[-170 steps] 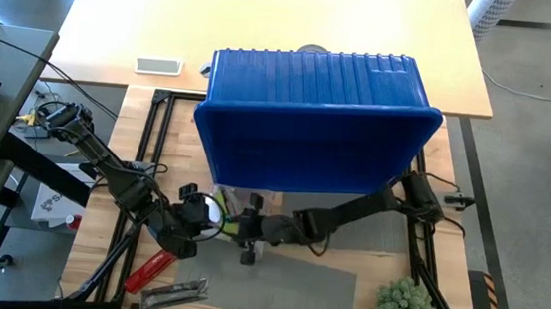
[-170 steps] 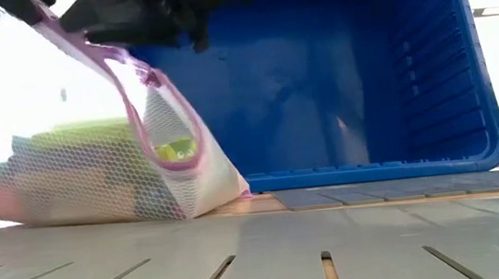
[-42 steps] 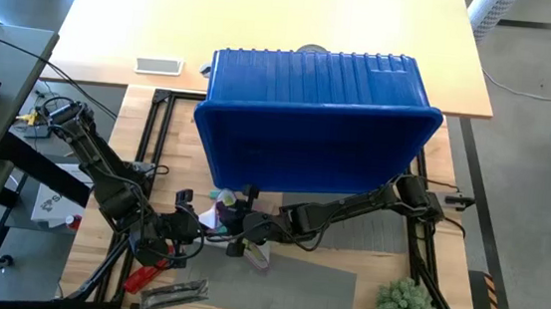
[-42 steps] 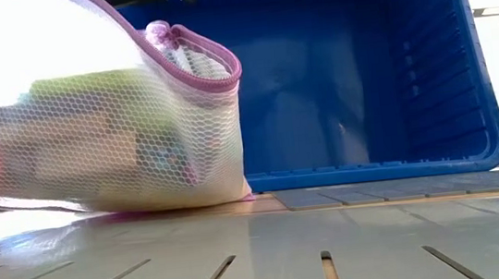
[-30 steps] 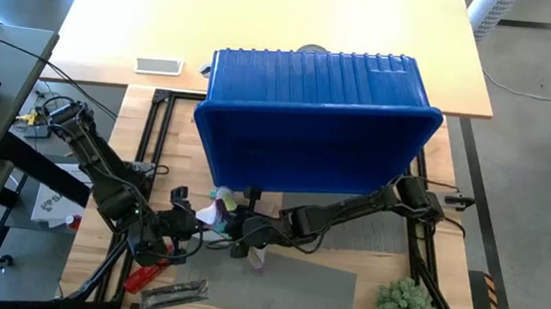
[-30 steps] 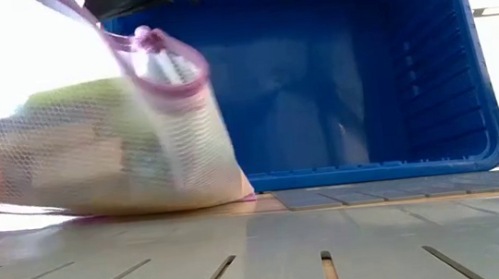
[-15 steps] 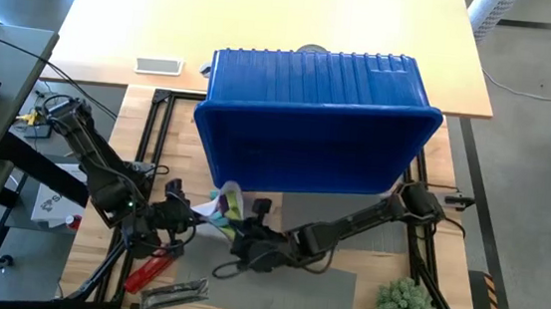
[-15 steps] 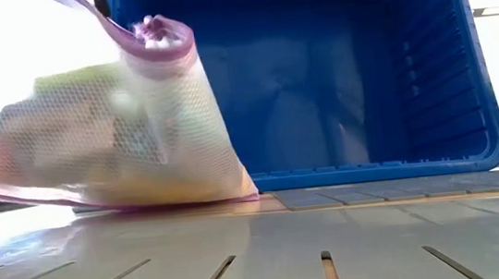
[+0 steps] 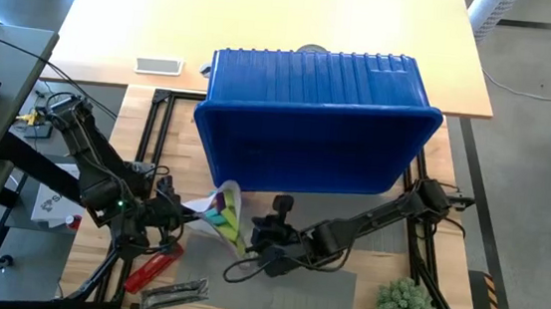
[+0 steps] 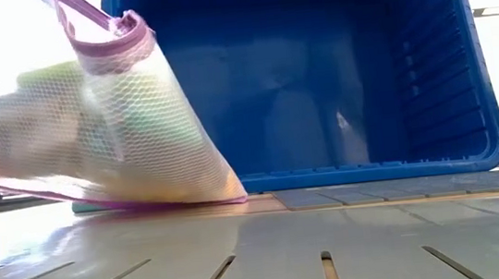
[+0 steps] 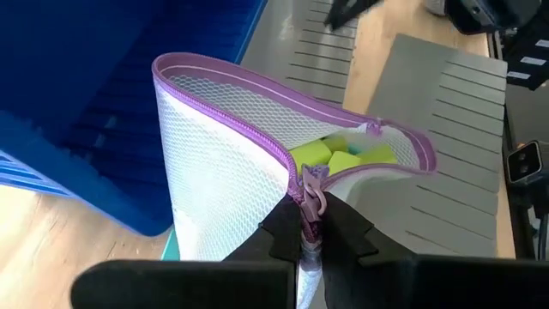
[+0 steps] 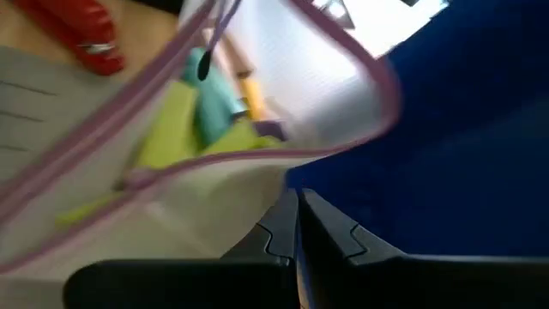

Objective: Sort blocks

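A white mesh bag (image 9: 220, 215) with a purple zipper rim stands open on the table in front of the blue bin (image 9: 319, 118). Inside it lie lime, teal and yellow blocks (image 11: 330, 156). The bag's bottom edge (image 10: 145, 202) rests on the table, and its mouth is raised and tilted. My left gripper (image 9: 172, 216) is on the bag's left side, shut on the zipper end. To the bag's right, my right gripper (image 9: 256, 241) is shut and points at the bag's mesh wall (image 12: 223, 197). My left gripper pinches the zipper end of the rim (image 11: 307, 190) between its two fingers, at the slider. The fingers come from the table's left, slanting down. The bag hangs from that point with its mouth gaping and its bottom on the table. My right gripper's shut fingertips (image 12: 287, 221) stand close under the purple rim (image 12: 287, 159). Whether they touch or pinch the mesh, I cannot tell.
The blue bin lies tipped on its side just behind the bag, its opening facing the near edge (image 10: 336, 75). A red tool (image 9: 151, 267) and a metal piece (image 9: 176, 291) lie near the front left. A slotted grey mat (image 9: 303, 292) and a small green plant (image 9: 404, 304) lie at the front right.
My left gripper has moved up and toward the table's left edge with the zipper end. The bag's mouth has risen, tipped leftward and gaped wider, while its bottom has stayed on the table. My right gripper has shifted a little toward the right edge and turned, and has shut.
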